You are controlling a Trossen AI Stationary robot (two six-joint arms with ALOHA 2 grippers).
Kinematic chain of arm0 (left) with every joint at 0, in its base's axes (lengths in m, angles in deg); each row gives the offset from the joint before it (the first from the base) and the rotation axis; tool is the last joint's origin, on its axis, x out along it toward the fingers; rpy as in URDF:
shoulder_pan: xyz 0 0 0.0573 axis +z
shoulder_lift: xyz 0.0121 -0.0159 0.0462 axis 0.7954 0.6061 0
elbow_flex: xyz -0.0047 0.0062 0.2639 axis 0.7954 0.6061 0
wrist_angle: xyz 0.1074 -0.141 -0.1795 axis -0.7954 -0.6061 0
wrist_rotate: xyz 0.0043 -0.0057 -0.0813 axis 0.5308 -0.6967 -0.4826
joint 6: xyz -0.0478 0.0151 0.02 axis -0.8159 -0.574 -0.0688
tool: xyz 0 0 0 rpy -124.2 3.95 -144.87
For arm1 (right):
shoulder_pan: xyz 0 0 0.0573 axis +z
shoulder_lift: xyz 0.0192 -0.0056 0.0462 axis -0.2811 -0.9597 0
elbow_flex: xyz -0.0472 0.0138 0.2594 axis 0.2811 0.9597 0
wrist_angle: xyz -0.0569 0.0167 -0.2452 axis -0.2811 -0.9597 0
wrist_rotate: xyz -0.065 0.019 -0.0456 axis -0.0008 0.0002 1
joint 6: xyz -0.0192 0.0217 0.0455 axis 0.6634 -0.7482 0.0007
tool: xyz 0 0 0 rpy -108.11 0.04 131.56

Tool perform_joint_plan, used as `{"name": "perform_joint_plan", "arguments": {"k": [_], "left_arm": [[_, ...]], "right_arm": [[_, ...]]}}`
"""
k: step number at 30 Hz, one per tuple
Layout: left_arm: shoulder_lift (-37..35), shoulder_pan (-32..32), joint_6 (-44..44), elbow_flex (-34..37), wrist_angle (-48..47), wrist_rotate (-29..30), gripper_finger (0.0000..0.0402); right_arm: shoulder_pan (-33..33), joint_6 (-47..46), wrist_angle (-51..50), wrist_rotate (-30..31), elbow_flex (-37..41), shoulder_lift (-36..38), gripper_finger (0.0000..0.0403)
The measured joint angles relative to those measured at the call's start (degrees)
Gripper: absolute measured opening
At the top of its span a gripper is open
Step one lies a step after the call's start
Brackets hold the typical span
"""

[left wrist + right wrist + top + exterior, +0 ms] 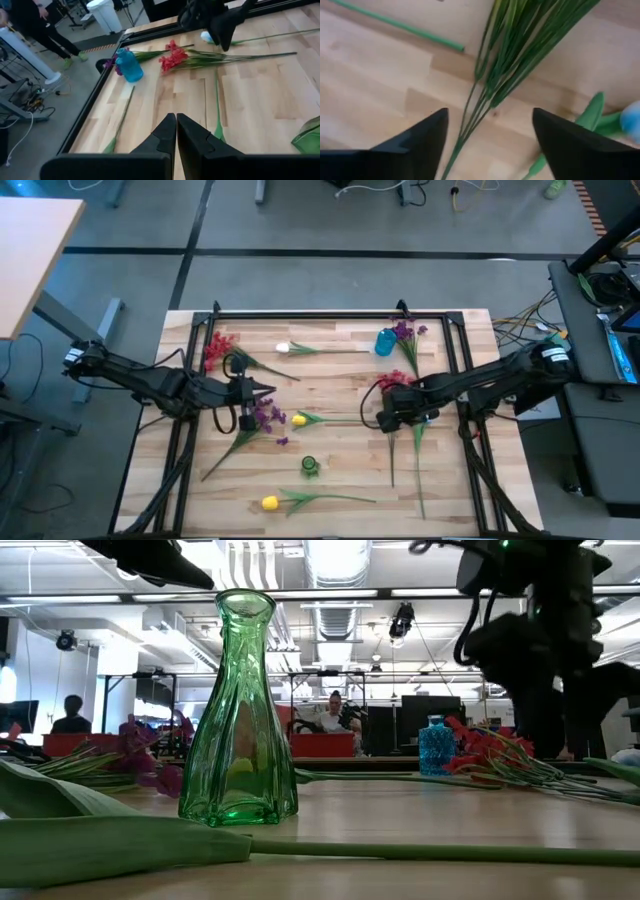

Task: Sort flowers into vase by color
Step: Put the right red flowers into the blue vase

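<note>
Flowers lie flat on the wooden table. A red cluster (pixel 397 381) lies by my right gripper (pixel 388 418), which is open and points down. In the right wrist view its fingers stand on either side of the flower's green stems (pixel 492 85) without touching them. My left gripper (pixel 266 391) is shut and hovers well above the purple flowers (pixel 265 417), touching nothing. The green glass vase (pixel 309 467) stands upright near the table's near edge. The blue vase (pixel 385 342) stands beside a purple flower (pixel 404 332).
Another red cluster (pixel 216 346) lies at the far left, a white tulip (pixel 283 348) beside it. Yellow tulips lie mid-table (pixel 298 420) and at the near edge (pixel 270 502). A black frame (pixel 300 315) rims the table. People show in the room beyond.
</note>
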Motion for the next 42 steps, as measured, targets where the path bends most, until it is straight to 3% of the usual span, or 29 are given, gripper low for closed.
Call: {"name": "perform_joint_plan", "arguments": {"k": [5,10,15,42], "left_arm": [[0.00,0.00,0.00,0.00,-0.02,0.00,0.0000],[0.00,0.00,-0.17,0.11,0.11,0.00,0.0000],[0.10,0.00,-0.63,0.34,0.66,-0.01,0.0000],[0.11,-0.02,-3.60,1.56,0.00,-0.04,0.0000]], "right_arm": [[-0.69,0.27,1.03,0.53,0.00,-3.91,0.0340],[-1.44,1.35,2.89,2.03,0.02,-6.20,0.0332],[-2.99,0.89,6.41,3.35,0.02,-7.21,0.0293],[-4.57,-0.14,5.51,8.94,0.13,-10.30,0.0050]]}}
